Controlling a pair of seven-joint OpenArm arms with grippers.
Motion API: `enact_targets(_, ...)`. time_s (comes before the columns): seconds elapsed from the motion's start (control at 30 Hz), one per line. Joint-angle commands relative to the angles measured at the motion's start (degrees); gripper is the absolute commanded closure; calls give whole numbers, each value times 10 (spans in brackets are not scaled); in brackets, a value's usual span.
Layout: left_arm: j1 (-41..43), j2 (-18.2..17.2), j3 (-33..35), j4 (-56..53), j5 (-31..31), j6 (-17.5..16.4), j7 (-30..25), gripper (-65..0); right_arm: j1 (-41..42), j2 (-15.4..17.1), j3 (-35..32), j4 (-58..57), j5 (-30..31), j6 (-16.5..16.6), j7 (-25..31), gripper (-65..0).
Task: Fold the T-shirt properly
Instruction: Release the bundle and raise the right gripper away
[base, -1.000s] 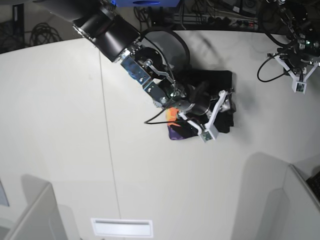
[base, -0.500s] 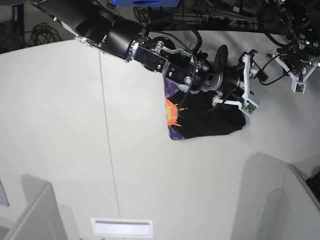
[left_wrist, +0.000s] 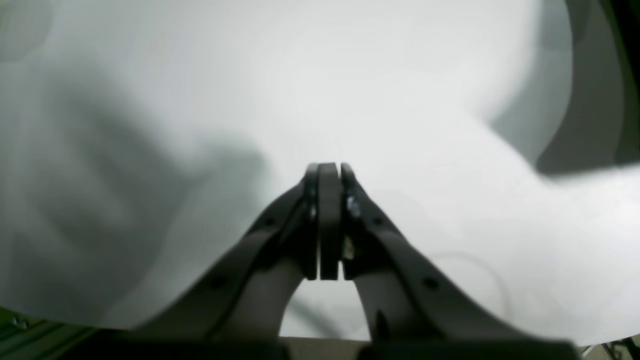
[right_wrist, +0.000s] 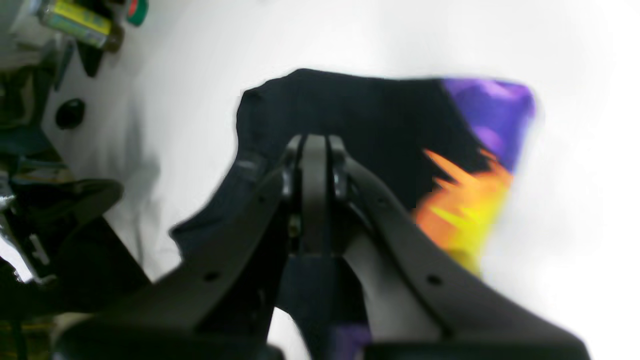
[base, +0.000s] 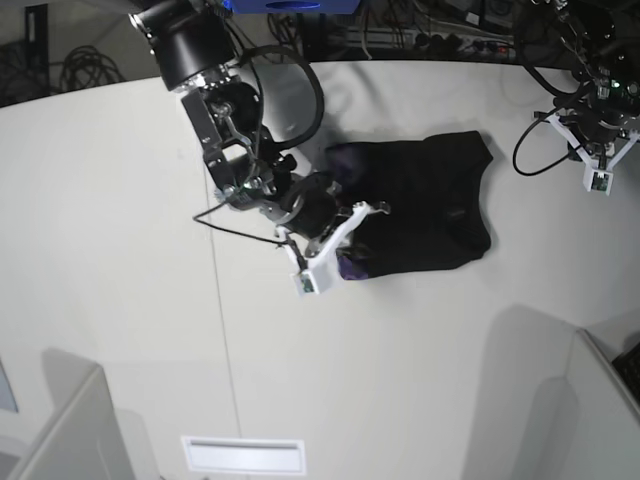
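T-shirt (base: 425, 205) lies flat and folded, long axis left-right across frame centre; right gripper (right_wrist: 315, 145) closed empty, left gripper (left_wrist: 327, 172) closed empty.

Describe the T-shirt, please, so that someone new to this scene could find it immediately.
Start from the wide white table that fills the base view and look right of its middle. The T-shirt lies there as a flat, folded dark piece, beside the right hand. It is the only cloth on the table, black with a purple, orange and yellow print at one edge.
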Motion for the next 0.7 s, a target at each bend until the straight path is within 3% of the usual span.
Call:
enact_targets(0.0, -2, -4, -1, 11, -5, -9, -11, 0, 0, 4, 14, 20, 6, 19, 12, 0)
enact_targets(0.13, 2, -3, -1, 11, 1, -9, -49, 0, -35, 30, 36, 55, 6, 57, 13, 0)
enact_targets(0.43, 40, -5, -1, 9, 2, -9, -140, 0, -97, 79, 44, 116, 6, 59, 15, 0)
enact_targets(0.67, 84, -37, -3, -1, 40, -9, -245, 0, -142, 88, 106, 144, 6, 62, 16, 0)
